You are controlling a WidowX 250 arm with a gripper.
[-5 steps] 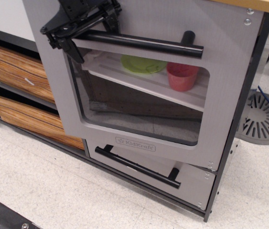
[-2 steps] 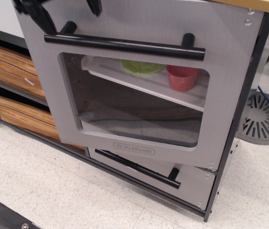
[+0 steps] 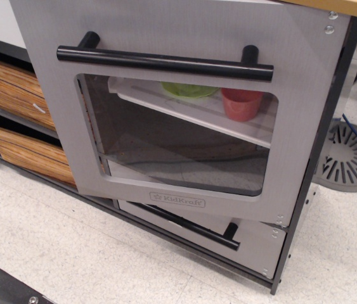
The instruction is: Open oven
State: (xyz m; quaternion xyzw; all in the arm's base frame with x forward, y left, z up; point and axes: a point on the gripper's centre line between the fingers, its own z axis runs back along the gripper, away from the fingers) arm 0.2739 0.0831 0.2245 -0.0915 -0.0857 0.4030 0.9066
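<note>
Oven [image 3: 165, 107] fills the middle of the view, its windowed door swung out on the right-side hinge and partly open. Opening looks only just begun; most of the swing remains. Handle [image 3: 165, 61] stands free. No jaws in view.

Only a bit of the robot's base is showing in the current view, at the bottom left corner: no arm, no end effector, no cables, so their colours, shapes, screws and markings can't be told from here.
</note>
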